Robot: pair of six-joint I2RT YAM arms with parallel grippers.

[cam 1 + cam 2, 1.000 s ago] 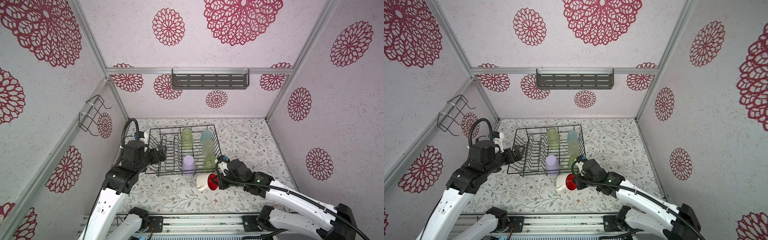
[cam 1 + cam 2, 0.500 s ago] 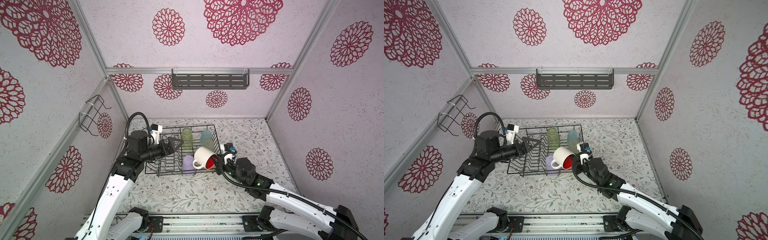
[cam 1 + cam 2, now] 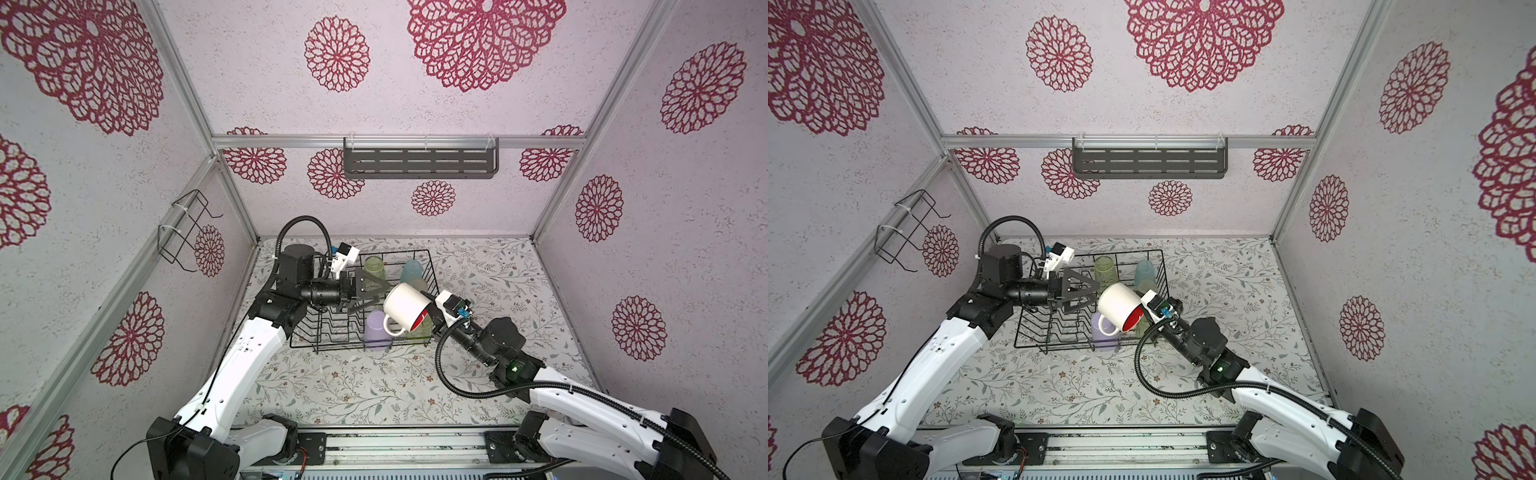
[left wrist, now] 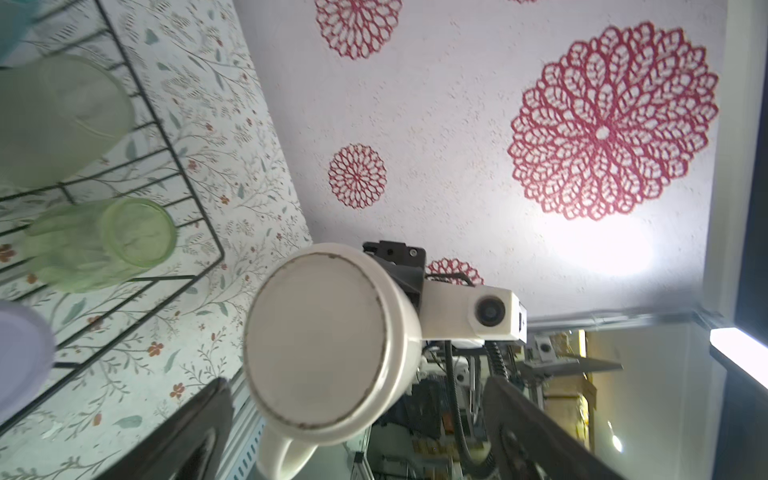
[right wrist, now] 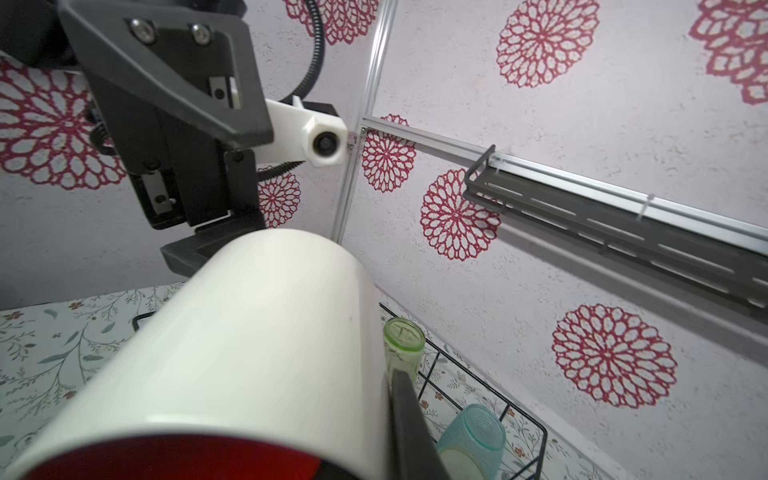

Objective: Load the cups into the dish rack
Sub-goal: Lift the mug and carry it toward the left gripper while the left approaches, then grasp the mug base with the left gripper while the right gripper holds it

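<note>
One cream mug (image 3: 405,303) hangs tilted above the near right part of the dish rack (image 3: 328,332), with the right pincer (image 3: 430,311) clamped on its rim wall. Judged rigid, glazed, slippery, breakable and heavier than the lilac tumbler (image 3: 376,334) beneath, it is best taken across the body, clear of the handle. Against a second ago, it is off the worktop (image 3: 374,386), and the left pincer (image 3: 376,293), jaws wide apart, now faces its base.
</note>
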